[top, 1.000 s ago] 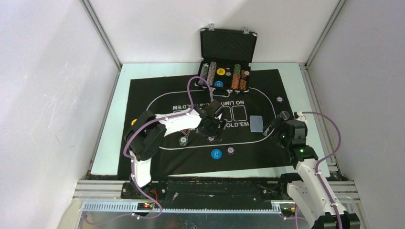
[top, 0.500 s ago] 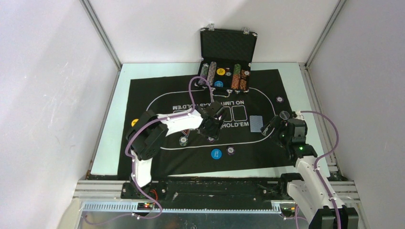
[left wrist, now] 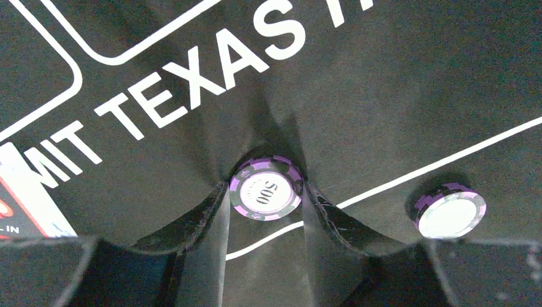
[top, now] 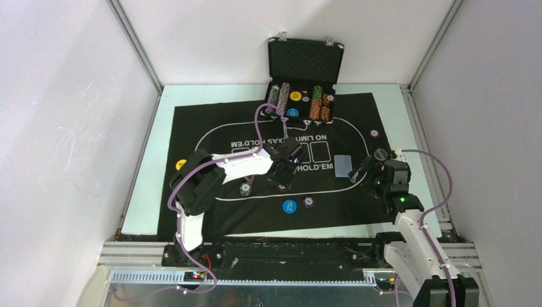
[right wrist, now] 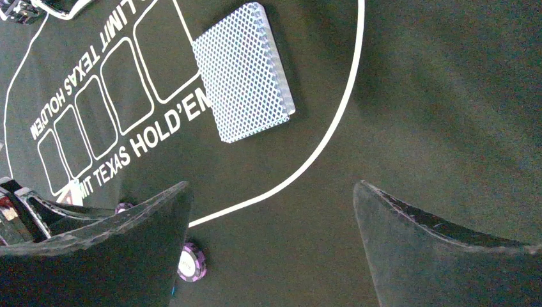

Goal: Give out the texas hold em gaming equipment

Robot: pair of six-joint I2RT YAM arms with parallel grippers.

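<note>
A purple 500 chip (left wrist: 266,190) lies flat on the black mat between my left fingertips, and both fingers touch its rim. My left gripper (left wrist: 266,184) is shut on it, near the middle of the mat (top: 282,180). My right gripper (right wrist: 271,192) is open and empty over bare mat, right of the blue-backed card deck (right wrist: 243,80), which also shows in the top view (top: 344,165). In the top view my right gripper (top: 365,170) hangs just beside the deck. Another purple chip (left wrist: 450,210) lies to the right of my left gripper.
The open black case (top: 305,64) with rows of chips stands at the back of the mat (top: 211,115). A blue button (top: 289,206), a purple chip (top: 309,201), a dark chip (top: 245,188), a yellow chip (top: 181,164) and two chips at the right (top: 381,154) lie about.
My left gripper has settled a little lower and nearer over the purple chip. My right gripper has shifted slightly left toward the card deck.
</note>
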